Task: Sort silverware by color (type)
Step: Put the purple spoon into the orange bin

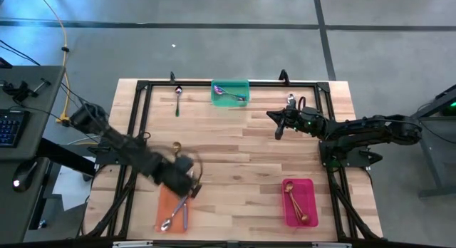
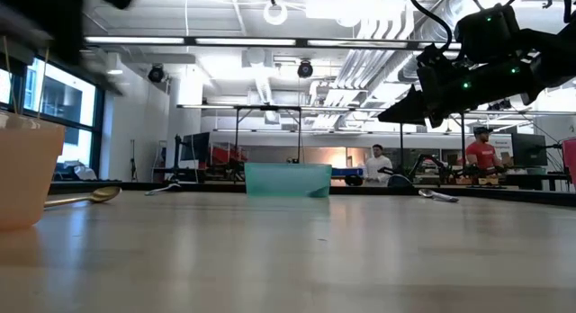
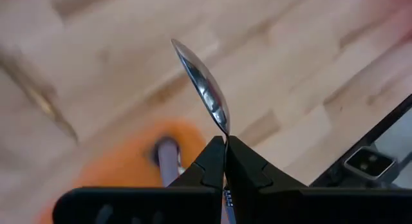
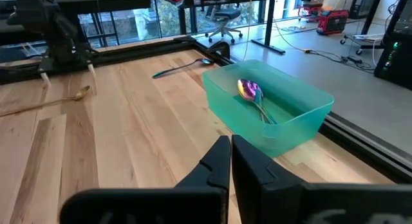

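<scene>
One silver spoon [image 3: 205, 89] is being carried by the left gripper [image 1: 187, 178], whose fingers are clamped on its thin neck, the bowl sticking out ahead, above the orange tray [image 1: 165, 205] at the table's near edge, where another silver spoon with a lavender handle [image 1: 175, 213] is lying. Being light, stiff and glossy, such a spoon is likely to swivel or slip in the pads, so a hold across the flat handle near its middle looks safest. A gold spoon [image 1: 176, 146] is lying on the wood just beyond the left gripper. An iridescent spoon [image 4: 252, 95] is resting in the green tray [image 4: 302, 121], gold spoons [image 1: 293, 202] in the pink tray [image 1: 308, 185], and two more spoons [image 1: 177, 98] are waiting near the far edge. The right gripper [image 1: 278, 126] is hovering mid-table with its fingers pressed together, empty.
</scene>
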### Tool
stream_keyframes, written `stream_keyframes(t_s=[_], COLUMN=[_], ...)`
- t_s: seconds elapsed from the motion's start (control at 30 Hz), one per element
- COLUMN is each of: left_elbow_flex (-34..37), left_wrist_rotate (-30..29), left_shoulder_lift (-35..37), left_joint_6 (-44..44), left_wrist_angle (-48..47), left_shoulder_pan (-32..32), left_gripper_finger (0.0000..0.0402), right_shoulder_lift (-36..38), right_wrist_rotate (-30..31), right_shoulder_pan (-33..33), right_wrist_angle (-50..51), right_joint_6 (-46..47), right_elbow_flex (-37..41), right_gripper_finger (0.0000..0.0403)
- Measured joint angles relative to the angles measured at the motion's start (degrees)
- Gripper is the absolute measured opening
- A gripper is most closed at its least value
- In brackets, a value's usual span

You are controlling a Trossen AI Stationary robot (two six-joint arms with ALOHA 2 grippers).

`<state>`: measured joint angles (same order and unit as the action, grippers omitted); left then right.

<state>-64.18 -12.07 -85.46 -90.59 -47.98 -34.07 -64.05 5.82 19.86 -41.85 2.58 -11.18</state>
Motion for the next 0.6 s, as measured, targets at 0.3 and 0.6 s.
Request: stream_keyframes(t_s=[0.3, 0.6], left_elbow_flex=[0.0, 0.02], left_wrist_rotate=[-5.36, -3.25], left_shoulder_lift=[-8.72, -16.82], left_joint_6=[-21.14, -24.81], left_wrist_angle=[-0.3, -1.11], left_shoulder_pan=[-15.04, -17.36], left_gripper_finger=[0.0, 0.0006], right_shoulder_lift=[0.0, 0.0], right_wrist_rotate=[0.0, 0.0], right_shoulder_pan=[0.0, 0.0], right_wrist_angle=[0.0, 0.0], right_joint_6=[-0.01, 0.12], right_elbow_flex=[0.0, 0.0], right_gripper_finger=[0.0, 0.0])
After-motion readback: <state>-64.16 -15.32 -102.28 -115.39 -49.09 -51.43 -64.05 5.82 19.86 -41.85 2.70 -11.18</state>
